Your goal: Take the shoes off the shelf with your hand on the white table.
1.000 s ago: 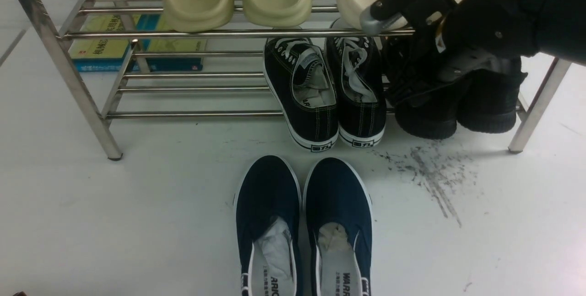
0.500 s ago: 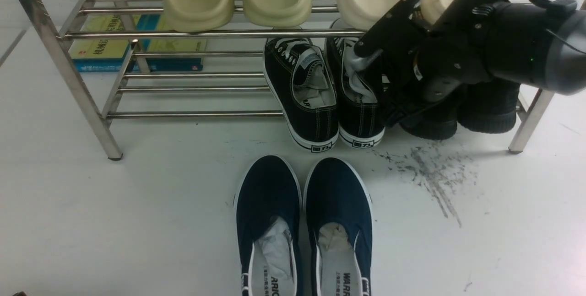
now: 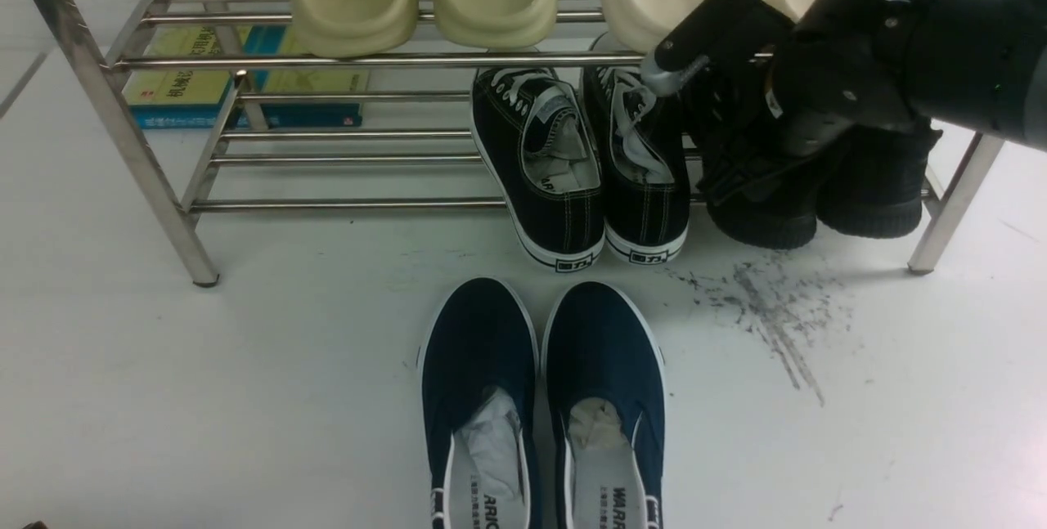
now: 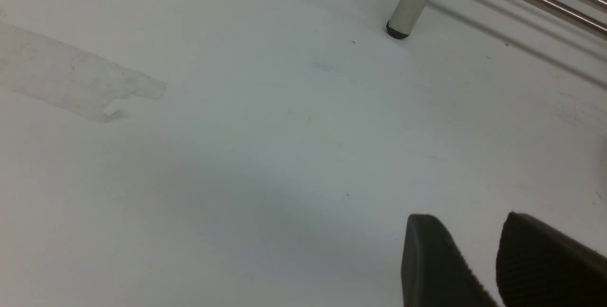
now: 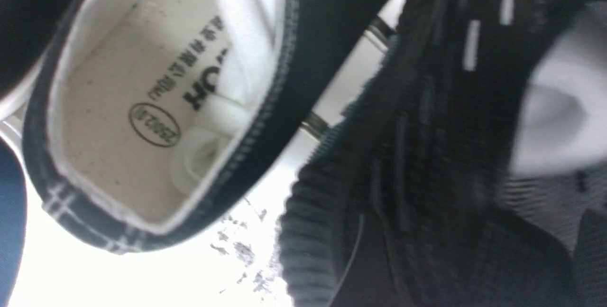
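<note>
Scuffed white bench; shoes on shelf, lower tier, right end. Right pincer at their collar, closure hidden: cannot tell. Left pincer slightly parted, empty. Grasp step; next likely clamp, draw out.

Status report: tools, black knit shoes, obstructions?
Left tool open over white table. Right tool at the black knit shoes, grip unclear. Shoes not yet off lower shelf. Canvas sneakers close beside.

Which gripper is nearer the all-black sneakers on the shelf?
Right. The right gripper is at the sneakers on the lower tier of the shelf. The left gripper hangs above the table near a shelf leg, apart from them.
</note>
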Action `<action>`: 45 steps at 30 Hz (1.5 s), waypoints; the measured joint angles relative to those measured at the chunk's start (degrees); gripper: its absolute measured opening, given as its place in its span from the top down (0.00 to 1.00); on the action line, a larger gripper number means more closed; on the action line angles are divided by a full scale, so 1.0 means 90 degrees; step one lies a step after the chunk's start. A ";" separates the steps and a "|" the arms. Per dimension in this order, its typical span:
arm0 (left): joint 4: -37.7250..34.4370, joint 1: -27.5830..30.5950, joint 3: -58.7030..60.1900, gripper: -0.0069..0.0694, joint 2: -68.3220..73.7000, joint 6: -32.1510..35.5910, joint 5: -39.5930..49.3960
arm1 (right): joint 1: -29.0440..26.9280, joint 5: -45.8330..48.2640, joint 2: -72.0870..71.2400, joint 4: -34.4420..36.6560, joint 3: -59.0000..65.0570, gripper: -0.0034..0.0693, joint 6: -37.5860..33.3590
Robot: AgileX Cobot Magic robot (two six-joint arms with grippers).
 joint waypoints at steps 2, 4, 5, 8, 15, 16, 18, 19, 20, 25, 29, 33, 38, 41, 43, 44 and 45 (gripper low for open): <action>0.0000 0.0000 0.0000 0.60 0.0000 0.0000 0.0000 | 0.0000 0.0008 -0.0043 -0.0014 0.0000 0.22 0.0000; 0.0000 0.0000 0.0000 0.60 0.0000 0.0000 0.0000 | 0.0000 0.0008 -0.0065 -0.0025 -0.0006 0.22 0.0005; 0.0000 0.0000 0.0000 0.60 0.0000 0.0000 0.0000 | 0.0000 0.0008 -0.0065 -0.0043 -0.0006 0.22 0.0005; 0.0000 0.0000 0.0000 0.60 0.0000 0.0000 0.0000 | 0.0000 0.0012 -0.0065 -0.0048 -0.0006 0.22 0.0005; 0.0000 0.0000 0.0000 0.60 0.0000 0.0000 0.0000 | 0.0000 0.0023 0.0116 -0.0068 -0.0006 0.22 0.0239; 0.0000 0.0000 0.0000 0.60 0.0000 0.0000 0.0000 | 0.0000 0.0021 0.0176 -0.0076 -0.0006 0.22 0.0239; 0.0000 0.0000 0.0000 0.60 0.0000 0.0000 0.0000 | 0.0000 0.0021 0.0297 -0.0110 -0.0006 0.22 0.0244; 0.0000 0.0000 0.0000 0.60 0.0000 0.0000 0.0000 | 0.0000 0.0021 0.0329 -0.0126 -0.0006 0.22 0.0244; 0.0000 0.0000 0.0000 0.60 0.0000 0.0000 0.0000 | 0.0000 0.0027 0.0380 -0.0152 -0.0006 0.22 0.0244; 0.0000 0.0000 0.0000 0.60 0.0000 0.0000 0.0000 | 0.0000 0.0024 0.0507 -0.0210 -0.0011 0.26 0.0247; 0.0000 0.0000 0.0000 0.60 0.0000 0.0000 0.0000 | 0.0000 0.0034 0.0507 -0.0211 -0.0011 0.46 0.0241; 0.0000 0.0000 0.0000 0.60 0.0000 0.0000 0.0000 | 0.0000 0.0124 0.0507 -0.0299 -0.0019 0.80 0.0241; 0.0000 0.0000 0.0000 0.60 0.0000 0.0000 0.0000 | 0.0011 0.0320 0.0447 -0.0287 -0.0019 0.89 0.0241; 0.0000 0.0000 0.0000 0.60 0.0000 0.0000 0.0000 | 0.0011 0.0633 0.0274 -0.0182 -0.0019 0.89 0.0167; 0.0000 0.0000 0.0000 0.60 0.0000 0.0000 0.0000 | 0.0011 0.0878 0.0064 -0.0031 -0.0012 0.89 0.0024; 0.0000 0.0000 0.0000 0.60 0.0000 0.0000 0.0000 | 0.0011 0.0949 -0.0048 0.0063 -0.0012 0.89 -0.0051; 0.0000 0.0000 0.0000 0.60 0.0000 0.0000 0.0000 | 0.0011 0.1022 -0.0169 0.0148 -0.0012 0.89 -0.0116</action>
